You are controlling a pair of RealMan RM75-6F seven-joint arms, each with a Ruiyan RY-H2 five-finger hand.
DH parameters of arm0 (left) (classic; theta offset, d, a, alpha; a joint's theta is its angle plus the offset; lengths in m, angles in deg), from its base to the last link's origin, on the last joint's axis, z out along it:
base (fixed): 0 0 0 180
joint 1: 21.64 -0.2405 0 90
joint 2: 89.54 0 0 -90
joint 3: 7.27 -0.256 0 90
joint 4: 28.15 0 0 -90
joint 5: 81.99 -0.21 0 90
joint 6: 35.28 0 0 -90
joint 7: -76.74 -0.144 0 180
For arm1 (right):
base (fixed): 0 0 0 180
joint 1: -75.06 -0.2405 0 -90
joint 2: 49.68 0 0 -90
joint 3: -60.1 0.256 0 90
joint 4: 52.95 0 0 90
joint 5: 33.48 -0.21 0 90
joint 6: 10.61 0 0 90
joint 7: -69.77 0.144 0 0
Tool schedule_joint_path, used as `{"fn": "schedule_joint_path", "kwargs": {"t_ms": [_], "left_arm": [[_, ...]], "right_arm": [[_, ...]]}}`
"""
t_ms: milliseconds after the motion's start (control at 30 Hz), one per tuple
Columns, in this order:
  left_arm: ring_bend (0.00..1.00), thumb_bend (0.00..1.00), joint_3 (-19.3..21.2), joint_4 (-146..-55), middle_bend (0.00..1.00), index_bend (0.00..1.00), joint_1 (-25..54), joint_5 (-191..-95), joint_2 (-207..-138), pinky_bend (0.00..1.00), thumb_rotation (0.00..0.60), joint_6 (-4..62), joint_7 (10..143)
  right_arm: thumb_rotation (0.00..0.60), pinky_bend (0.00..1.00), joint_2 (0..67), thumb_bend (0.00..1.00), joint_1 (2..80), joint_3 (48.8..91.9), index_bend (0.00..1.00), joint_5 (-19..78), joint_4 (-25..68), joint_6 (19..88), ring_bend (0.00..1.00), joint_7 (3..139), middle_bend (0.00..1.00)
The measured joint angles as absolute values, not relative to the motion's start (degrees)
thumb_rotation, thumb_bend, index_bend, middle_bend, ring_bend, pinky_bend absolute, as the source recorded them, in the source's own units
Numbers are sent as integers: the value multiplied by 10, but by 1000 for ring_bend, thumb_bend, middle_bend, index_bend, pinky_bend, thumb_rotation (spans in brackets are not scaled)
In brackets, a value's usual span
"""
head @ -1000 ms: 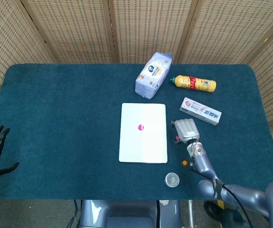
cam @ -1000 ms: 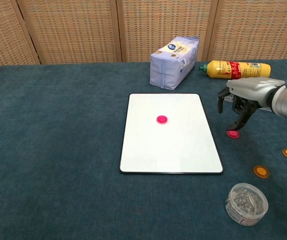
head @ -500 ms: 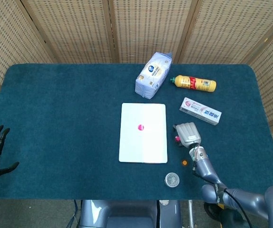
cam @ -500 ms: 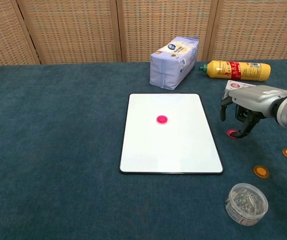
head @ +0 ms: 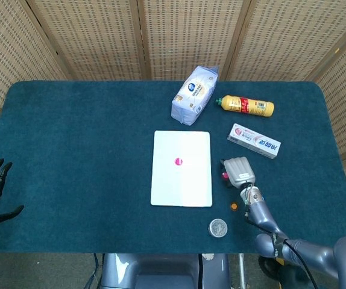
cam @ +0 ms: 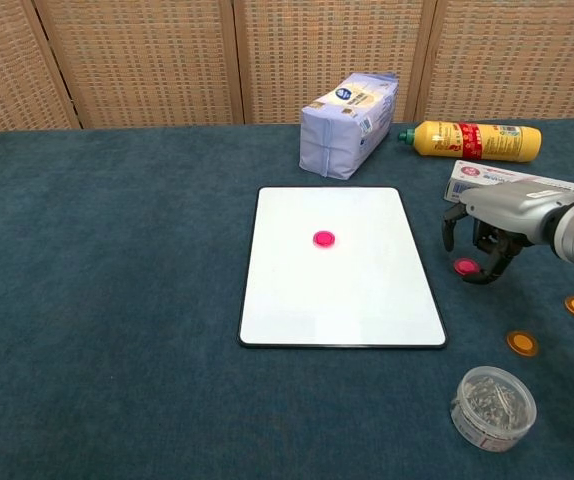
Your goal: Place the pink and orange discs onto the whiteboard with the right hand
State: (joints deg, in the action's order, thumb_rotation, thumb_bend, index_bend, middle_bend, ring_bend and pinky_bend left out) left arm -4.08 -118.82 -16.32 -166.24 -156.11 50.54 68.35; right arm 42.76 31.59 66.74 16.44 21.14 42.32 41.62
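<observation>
One pink disc (cam: 324, 239) sits on the whiteboard (cam: 367, 310). The right hand (cam: 489, 225) curls over a second pink disc (cam: 464, 267) beside it, grip unclear. Two orange discs (cam: 522, 343) wait.

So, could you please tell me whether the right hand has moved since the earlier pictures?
Yes. In the chest view the right hand has sunk lower and drawn slightly right, away from the whiteboard, closing around the pink disc on the table.
</observation>
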Motion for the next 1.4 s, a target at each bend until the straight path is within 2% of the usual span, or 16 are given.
{"fn": "schedule_joint_path", "kwargs": {"t_ms": [533,733,1100,1400], "left_arm": [[0,0,-41,-1187,0,0,-164,-1664,-1561,0,600,506,685],[0,0,-41,-1187,0,0,-163,-1664,-1561,0,600,506,685],[0,0,-41,-1186,0,0,-164,-1665,-1561,0,600,507,686],[0,0,-41,-1187,0,0,-164,-1665,-1561,0,600,506,686]], "right_arm": [[600,1000,437,312,318,674,442,159,198,409,907,408,910],[600,1000,437,358,318,676,460,152,198,405,909,403,913],[600,1000,436,365,316,679,480,144,198,402,910,393,916],[600,1000,430,365,303,701,483,155,224,411,911,394,917]]}}
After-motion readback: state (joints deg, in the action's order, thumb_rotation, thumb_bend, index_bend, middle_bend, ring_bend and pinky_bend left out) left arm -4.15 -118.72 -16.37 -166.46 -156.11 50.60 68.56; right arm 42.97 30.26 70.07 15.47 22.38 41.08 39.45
